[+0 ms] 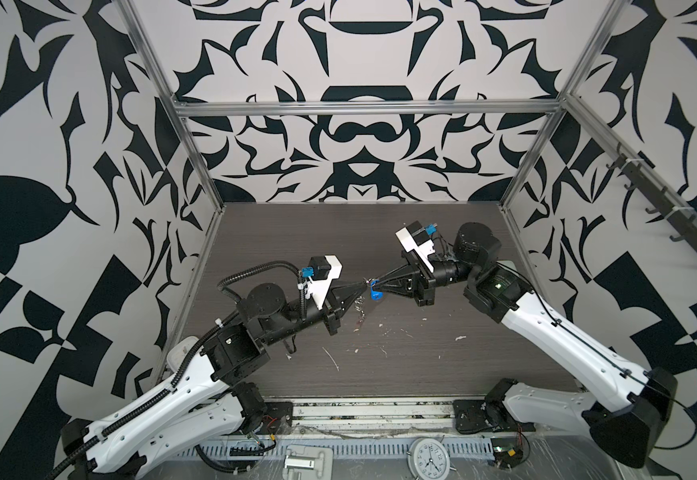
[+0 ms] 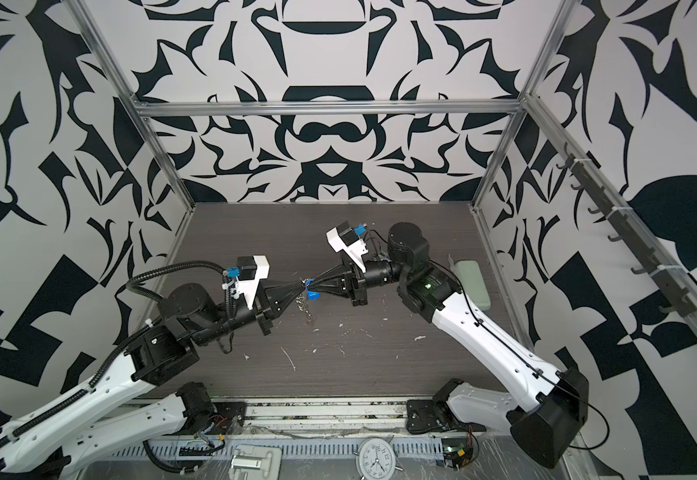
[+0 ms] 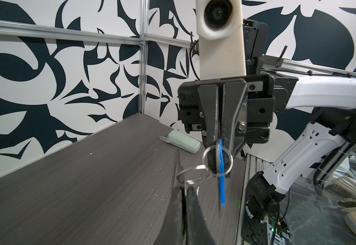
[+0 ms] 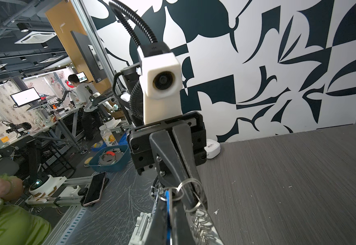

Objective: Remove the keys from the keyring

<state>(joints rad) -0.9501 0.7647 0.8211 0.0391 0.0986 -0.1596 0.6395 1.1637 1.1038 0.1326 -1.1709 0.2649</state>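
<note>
Both grippers meet tip to tip in mid-air over the table's middle. My left gripper [image 1: 364, 284] [image 3: 185, 188] is shut on a small silver ring [image 3: 191, 175] of the keyring. From there the keyring's chain [image 2: 305, 309] hangs down, with a reddish bit at its lower end [image 2: 308, 321]. My right gripper [image 1: 376, 283] [image 4: 169, 203] is shut on the key with the blue tag [image 1: 375, 296] [image 3: 222, 191] [image 4: 168, 201]. That key's own ring [image 3: 217, 161] links into the ring the left jaws pinch. The key blades are too small to make out in both top views.
A pale-green oblong case [image 2: 473, 286] [image 3: 183, 141] lies by the right wall under the right arm. White scraps [image 1: 332, 359] dot the dark wood-grain table [image 1: 421, 353]. A small white device [image 4: 212, 148] sits at the left wall. A clock [image 1: 428, 457] lies in front of the table.
</note>
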